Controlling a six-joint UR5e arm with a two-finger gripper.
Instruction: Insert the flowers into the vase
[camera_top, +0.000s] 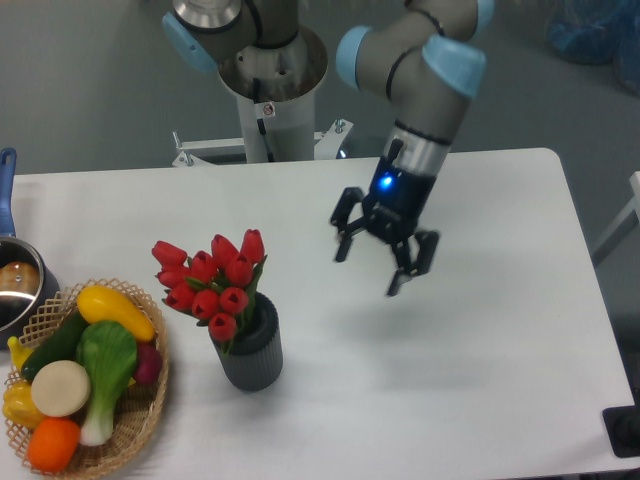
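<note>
The fixed camera looks down on a white table (480, 380) with a rounded far-right corner. No brand name or lettering can be read anywhere; a small red-and-white sticker (267, 109) sits on the arm's metal base column (270, 95), too small to make out.

The flowers (213, 283) stand in the vase (250, 350), toward the left front of the table. The red tulip buds are smooth and oval, bunched close and leaning to the left, so the bunch spreads wider than the vase mouth. A few green leaves show at the rim. The vase is a short dark grey cylinder with vertical ribs down its sides, standing upright on the tabletop.

The gripper (385, 258) hangs above the table well to the right of the vase, holding nothing, its two black fingers spread wide apart and pointing downward. A blue light glows on its wrist. Grey arm segments with light blue joint caps rise from it toward the top of the frame.

Near the left front edge sits a woven wicker basket (140, 420) with an open lattice rim, holding glossy vegetables in yellow, green, white, orange and purple. It lies just beside the vase, apart from it. Behind the basket, a steel pot (15, 285) with a blue handle is cut by the left edge.

Bare white tabletop stretches across the right half and along the front.
</note>
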